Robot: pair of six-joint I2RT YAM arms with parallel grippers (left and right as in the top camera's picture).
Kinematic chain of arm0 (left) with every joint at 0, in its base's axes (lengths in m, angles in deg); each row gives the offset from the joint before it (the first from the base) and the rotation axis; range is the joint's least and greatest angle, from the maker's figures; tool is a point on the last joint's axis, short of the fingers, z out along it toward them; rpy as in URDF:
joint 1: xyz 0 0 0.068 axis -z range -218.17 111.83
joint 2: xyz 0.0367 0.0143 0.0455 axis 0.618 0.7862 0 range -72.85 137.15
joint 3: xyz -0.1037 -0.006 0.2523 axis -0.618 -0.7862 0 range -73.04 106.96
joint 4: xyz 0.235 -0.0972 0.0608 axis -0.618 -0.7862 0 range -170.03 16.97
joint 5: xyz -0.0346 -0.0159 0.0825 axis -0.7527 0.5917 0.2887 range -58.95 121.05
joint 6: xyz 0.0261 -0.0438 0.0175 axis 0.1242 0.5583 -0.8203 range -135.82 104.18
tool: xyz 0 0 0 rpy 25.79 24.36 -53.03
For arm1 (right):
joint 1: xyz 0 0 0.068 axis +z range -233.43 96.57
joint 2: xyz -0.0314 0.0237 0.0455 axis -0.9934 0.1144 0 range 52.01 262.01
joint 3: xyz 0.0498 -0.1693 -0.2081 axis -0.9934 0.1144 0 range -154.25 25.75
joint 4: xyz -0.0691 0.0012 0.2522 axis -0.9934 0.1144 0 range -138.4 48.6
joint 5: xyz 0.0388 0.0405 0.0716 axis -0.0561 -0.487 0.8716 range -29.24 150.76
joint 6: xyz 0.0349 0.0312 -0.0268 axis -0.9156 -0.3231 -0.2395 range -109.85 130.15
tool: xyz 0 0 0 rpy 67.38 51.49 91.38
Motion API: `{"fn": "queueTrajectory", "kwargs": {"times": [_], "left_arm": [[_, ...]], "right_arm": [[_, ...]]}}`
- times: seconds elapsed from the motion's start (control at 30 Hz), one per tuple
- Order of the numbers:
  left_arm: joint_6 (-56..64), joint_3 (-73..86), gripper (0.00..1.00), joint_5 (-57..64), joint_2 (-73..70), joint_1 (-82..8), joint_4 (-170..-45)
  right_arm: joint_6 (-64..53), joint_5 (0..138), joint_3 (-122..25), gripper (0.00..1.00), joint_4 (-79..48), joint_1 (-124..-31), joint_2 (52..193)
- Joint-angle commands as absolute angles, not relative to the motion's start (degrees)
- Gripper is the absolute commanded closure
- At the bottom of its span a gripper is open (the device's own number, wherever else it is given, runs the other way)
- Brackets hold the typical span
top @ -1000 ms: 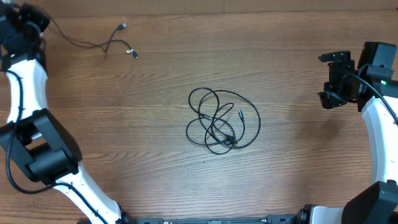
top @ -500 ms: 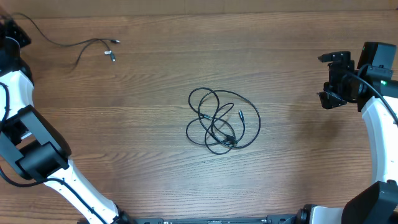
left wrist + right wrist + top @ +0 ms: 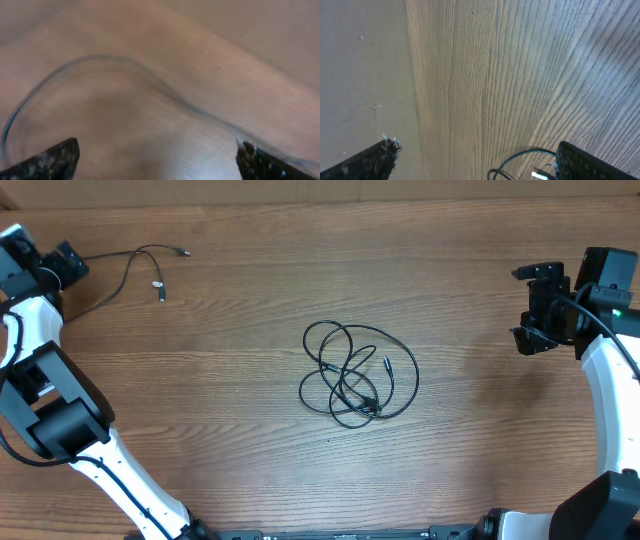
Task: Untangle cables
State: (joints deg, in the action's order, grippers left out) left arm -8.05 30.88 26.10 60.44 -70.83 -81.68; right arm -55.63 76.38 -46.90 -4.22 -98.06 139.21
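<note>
Thin black cord [image 3: 150, 247] far left of tangled black cable coil [image 3: 358, 383], likely avoiding re-snagging | left gripper [image 3: 72, 262], right gripper [image 3: 528, 308]: spread, empty

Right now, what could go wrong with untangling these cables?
The tangled bundle crosses itself several times, so pulling one loop may tighten it or drag the whole lot. The loose cable lies far out on the left, beside the open left gripper; a careless sweep might knock it away.
</note>
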Motion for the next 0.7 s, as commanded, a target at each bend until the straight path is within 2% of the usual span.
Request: {"fn": "queueTrajectory", "kwargs": {"times": [0.0,0.1,0.27,0.5,0.67], "left_arm": [[-2.6,31.4,0.00,43.2,58.6,-71.0,-88.7],[-2.3,31.4,0.00,47.3,59.0,-71.6,-94.2],[-2.3,31.2,0.00,40.7,59.1,-72.1,-98.2],[5.9,31.1,0.00,37.7,60.7,-71.9,-100.4],[6.1,31.1,0.00,36.3,62.1,-71.8,-99.0]], "right_arm": [[-55.3,75.6,-47.4,0.00,-4.3,-98.2,138.8],[-55.3,75.6,-47.3,0.00,-4.3,-98.2,138.8],[-55.3,75.6,-47.3,0.00,-4.3,-98.2,138.8],[-55.3,75.6,-47.4,0.00,-4.3,-98.2,138.8],[-55.3,75.6,-47.3,0.00,-4.3,-98.2,138.8]]}}
